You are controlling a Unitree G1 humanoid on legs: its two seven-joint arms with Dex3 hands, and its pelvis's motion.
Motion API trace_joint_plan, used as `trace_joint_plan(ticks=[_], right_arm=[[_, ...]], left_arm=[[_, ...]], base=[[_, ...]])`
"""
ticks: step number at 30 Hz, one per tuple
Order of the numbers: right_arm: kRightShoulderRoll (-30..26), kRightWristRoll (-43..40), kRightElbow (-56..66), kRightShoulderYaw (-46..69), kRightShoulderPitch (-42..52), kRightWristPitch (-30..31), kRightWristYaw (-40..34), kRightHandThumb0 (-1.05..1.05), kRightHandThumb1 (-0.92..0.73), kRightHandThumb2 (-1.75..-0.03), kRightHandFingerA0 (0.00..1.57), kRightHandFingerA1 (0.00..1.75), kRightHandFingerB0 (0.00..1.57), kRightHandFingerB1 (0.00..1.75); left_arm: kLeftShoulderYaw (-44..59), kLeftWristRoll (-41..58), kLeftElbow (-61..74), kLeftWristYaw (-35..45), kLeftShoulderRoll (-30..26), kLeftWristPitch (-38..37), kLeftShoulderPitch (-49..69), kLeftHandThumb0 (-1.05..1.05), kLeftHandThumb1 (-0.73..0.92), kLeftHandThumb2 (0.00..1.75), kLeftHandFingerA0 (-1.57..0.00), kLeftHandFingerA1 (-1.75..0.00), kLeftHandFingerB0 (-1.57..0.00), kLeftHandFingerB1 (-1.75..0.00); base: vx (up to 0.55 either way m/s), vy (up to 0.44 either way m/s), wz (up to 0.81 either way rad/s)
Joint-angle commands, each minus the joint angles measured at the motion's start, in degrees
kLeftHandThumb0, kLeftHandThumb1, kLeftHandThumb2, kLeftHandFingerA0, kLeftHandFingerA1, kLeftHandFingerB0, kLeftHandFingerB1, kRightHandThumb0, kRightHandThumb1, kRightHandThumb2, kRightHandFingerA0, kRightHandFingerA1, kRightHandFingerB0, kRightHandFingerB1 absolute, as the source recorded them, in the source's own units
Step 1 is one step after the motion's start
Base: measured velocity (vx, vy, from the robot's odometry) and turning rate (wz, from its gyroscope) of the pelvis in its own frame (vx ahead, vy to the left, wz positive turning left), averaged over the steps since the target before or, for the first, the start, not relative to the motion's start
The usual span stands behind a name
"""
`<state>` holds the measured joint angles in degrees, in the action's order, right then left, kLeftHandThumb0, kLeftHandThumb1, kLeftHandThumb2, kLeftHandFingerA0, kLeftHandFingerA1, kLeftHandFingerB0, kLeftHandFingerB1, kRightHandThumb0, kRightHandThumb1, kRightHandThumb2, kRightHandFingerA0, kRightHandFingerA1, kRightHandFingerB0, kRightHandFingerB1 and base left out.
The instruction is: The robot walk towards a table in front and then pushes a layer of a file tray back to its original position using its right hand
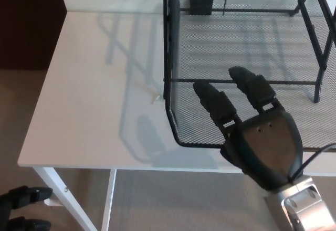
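White bench (94,110): smooth matte top, faint shadows of tray frame across it; white legs (71,202) at near left. Floor: beige carpet (21,115) left and near. Dark brown panel (29,21) at far left. Black wire-mesh file tray (241,37) on right part of bench; pulled-out mesh layer (181,118) reaches toward near edge. Right hand (252,123): fingers extended and apart, holding nothing, palm over layer's near rim. Left hand (21,210): partly visible at near left, low beside bench; two fingers seen apart.
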<state>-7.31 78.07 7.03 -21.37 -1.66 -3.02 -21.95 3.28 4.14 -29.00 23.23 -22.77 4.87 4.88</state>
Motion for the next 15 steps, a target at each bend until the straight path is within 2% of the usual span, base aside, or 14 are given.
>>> trace_joint_plan(ticks=[1,2,6,7,9,10,15], right_arm=[[-1.02,-1.35,-1.47,-0.2,-2.66,2.43,0.09,-0.45,-0.32,-0.62,0.15,0.38,0.2,0.36],[-1.0,-1.51,-1.7,-0.3,-3.1,2.57,0.34,-0.45,-0.32,-0.62,0.14,0.37,0.2,0.36],[-0.5,-2.48,-3.21,-0.85,-5.49,3.36,1.2,-0.44,-0.31,-0.61,0.13,0.37,0.18,0.35],[-0.39,-2.41,-3.85,-1.03,-6.11,3.73,1.17,-0.44,-0.32,-0.52,0.15,0.32,0.21,0.3],[-0.28,-2.22,-4.58,-1.35,-6.81,4.47,1.4,-0.45,-0.32,-0.51,0.14,0.32,0.21,0.3],[-0.14,-2.45,-5.75,-1.41,-7.86,4.79,1.69,-0.45,-0.31,-0.52,0.12,0.32,0.21,0.3],[0.13,-3.74,-9.52,-1.79,-10.83,5.96,1.32,-0.45,-0.3,-0.51,0.13,0.31,0.24,0.31]], left_arm=[[-0.22,-1.46,0.42,-0.09,-1.1,-0.95,0.26,0.03,0.65,0.57,-0.55,-0.49,-0.37,-0.39],[-0.16,-1.35,0.28,0.03,-1.06,-1.02,0.19,0.02,0.47,0.88,-0.48,-0.63,-0.26,-0.52],[-0.16,-1.63,0.45,-0.06,-1.04,-0.88,0.31,0.01,0.45,0.87,-0.49,-0.63,-0.25,-0.51],[-0.29,-1.82,0.85,-0.04,-1.13,-0.71,0.45,0.02,0.64,0.57,-0.56,-0.48,-0.37,-0.39],[-0.28,-1.79,1.0,0.1,-1.12,-0.54,0.53,0.03,0.65,0.57,-0.56,-0.49,-0.37,-0.39],[-0.19,-1.49,0.67,0.72,-1.2,-0.99,0.45,0.02,0.47,0.88,-0.47,-0.63,-0.25,-0.51],[-0.13,-1.61,1.29,0.5,-1.16,0.03,0.23,0.02,0.46,0.87,-0.48,-0.63,-0.25,-0.51]], base=[[0.0,0.0,0.0],[0.0,0.0,0.0],[0.0,0.0,0.0],[0.0,0.0,0.0],[0.0,0.0,0.0],[0.0,0.0,0.0],[0.0,0.0,0.0]])
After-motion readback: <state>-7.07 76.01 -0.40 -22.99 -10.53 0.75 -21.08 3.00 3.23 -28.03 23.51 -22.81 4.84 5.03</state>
